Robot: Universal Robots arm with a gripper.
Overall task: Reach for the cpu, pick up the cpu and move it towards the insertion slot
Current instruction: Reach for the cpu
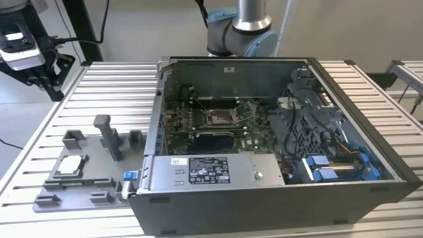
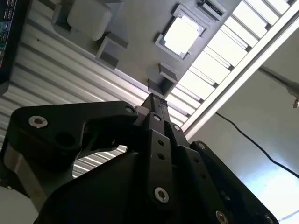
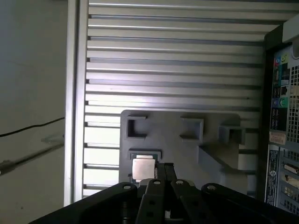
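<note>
tray [image 3: 187, 154] partly hidden behind hand [image 3: 164, 167], arm [image 1: 241, 34] cut off @ top edge

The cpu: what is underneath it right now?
The cpu lies in a square recess of the grey tray on the slatted table. The recess floor beneath it is covered.

No words or numbers could be read. A black and white sticker [image 1: 208, 170] was seen on the grey metal box [image 1: 264, 163] in the computer case [image 1: 264, 210], but its print was too small.
</note>
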